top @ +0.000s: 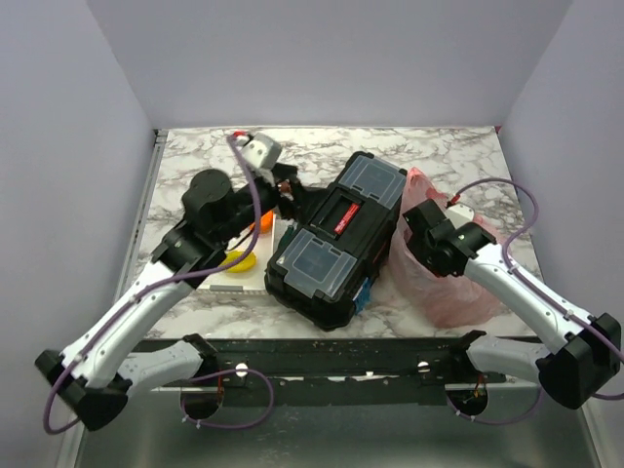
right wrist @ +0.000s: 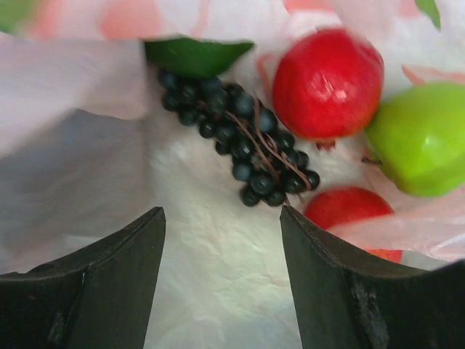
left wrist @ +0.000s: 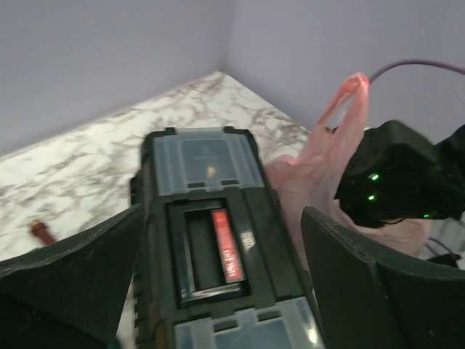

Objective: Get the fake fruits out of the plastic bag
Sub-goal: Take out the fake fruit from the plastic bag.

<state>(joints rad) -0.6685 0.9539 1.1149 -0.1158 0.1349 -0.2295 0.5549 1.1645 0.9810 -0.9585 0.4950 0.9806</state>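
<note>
The pink plastic bag (top: 444, 278) stands right of the toolbox, and it also shows in the left wrist view (left wrist: 309, 182). My right gripper (top: 426, 226) reaches into its mouth. In the right wrist view it (right wrist: 221, 218) is open and empty, just short of a dark grape bunch (right wrist: 243, 138). A red apple (right wrist: 327, 83), a green round fruit (right wrist: 421, 138), a second red fruit (right wrist: 349, 211) and a dark green fruit (right wrist: 196, 54) lie inside the bag. My left gripper (top: 291, 200) is open and empty above the toolbox's left edge. An orange fruit (top: 261, 225) lies left of the toolbox.
A black toolbox (top: 336, 239) with a red label lies in the middle, seen below my left fingers (left wrist: 207, 240). A white tray (top: 226, 276) with a yellow item (top: 240, 260) lies to its left. A small brown-red figure (left wrist: 42, 231) lies on the marble table.
</note>
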